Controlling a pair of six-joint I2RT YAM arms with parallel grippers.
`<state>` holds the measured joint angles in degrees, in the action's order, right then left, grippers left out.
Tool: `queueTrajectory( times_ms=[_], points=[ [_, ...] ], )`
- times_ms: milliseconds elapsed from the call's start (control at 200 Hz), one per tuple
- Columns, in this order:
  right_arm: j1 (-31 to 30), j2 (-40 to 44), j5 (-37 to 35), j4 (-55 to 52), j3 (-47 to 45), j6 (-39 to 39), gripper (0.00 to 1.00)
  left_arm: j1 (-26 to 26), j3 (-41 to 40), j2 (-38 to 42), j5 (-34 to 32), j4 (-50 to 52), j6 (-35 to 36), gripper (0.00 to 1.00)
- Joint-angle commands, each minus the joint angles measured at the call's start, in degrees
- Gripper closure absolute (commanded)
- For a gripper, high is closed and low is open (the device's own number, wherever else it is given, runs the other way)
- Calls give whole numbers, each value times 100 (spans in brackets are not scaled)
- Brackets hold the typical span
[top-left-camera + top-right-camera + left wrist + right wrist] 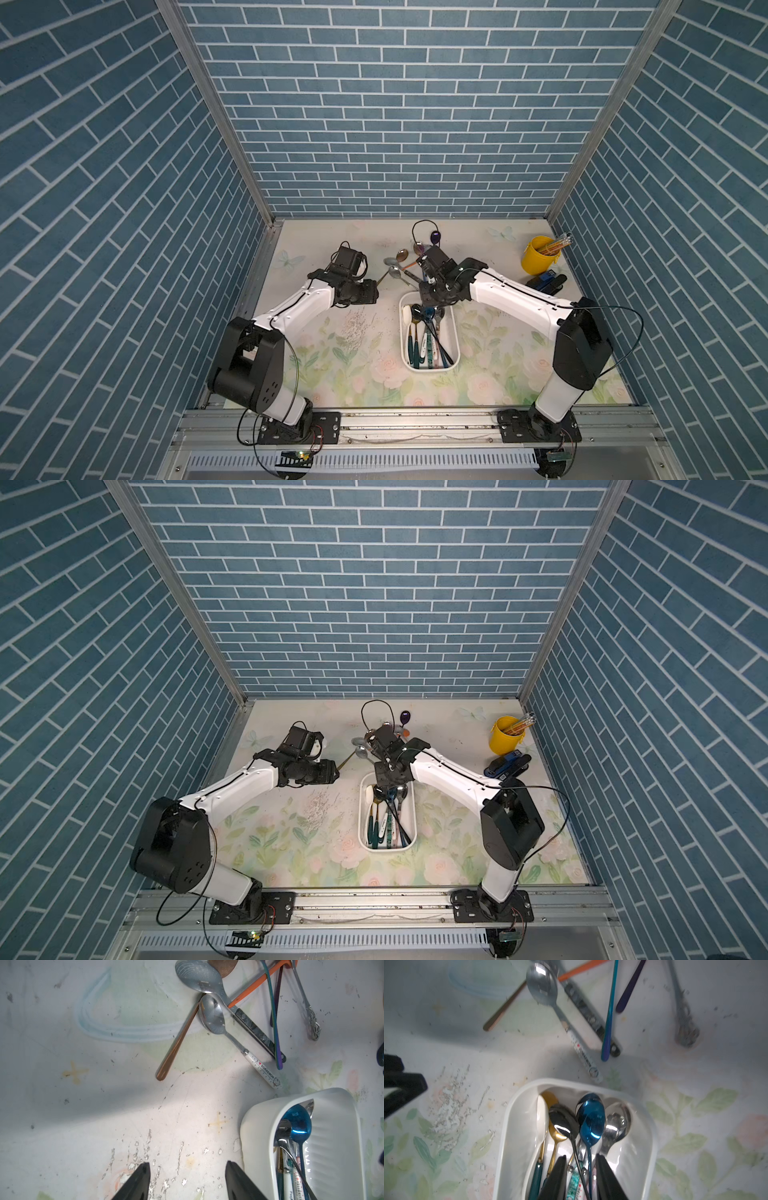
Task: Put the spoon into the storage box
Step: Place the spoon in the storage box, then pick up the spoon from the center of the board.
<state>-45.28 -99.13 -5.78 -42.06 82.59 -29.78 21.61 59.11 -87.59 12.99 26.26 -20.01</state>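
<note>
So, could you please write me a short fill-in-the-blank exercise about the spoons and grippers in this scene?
The yellow cup holds ___.
The Doraemon spoon lies loose on the ___.
The left gripper has its jaws ___, with nothing between them.
The right gripper hangs over the white ___.
Missing words: pencils; table; open; storage box.

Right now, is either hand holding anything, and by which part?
Nothing: left hand open above the table; right hand over the storage box, fingers apart, not clamping the blue spoon.
</note>
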Motion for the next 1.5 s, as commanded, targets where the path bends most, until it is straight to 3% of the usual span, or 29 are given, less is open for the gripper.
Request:
queueTrajectory(
  times_ms=[0,330,495,830,1155,1495],
  points=[
    [601,-143,234,-368,517,908,72,-35,162,-85,-46,173,107,37],
    [1687,-1887,612,-547,2429,2949,67,-7,177,-72,-173,255,50,36],
    [1993,-2882,845,-510,3164,3589,64,-12,244,-160,-257,344,15,36],
    [2181,-3907,1327,-389,3894,3839,61,-6,405,-314,-332,526,-73,36],
    [2165,-4185,1545,-227,3850,3770,60,5,505,-320,-429,703,-78,36],
    [2029,-4338,1206,-133,3685,3777,71,3,490,-385,-437,731,-73,36]
  ],
)
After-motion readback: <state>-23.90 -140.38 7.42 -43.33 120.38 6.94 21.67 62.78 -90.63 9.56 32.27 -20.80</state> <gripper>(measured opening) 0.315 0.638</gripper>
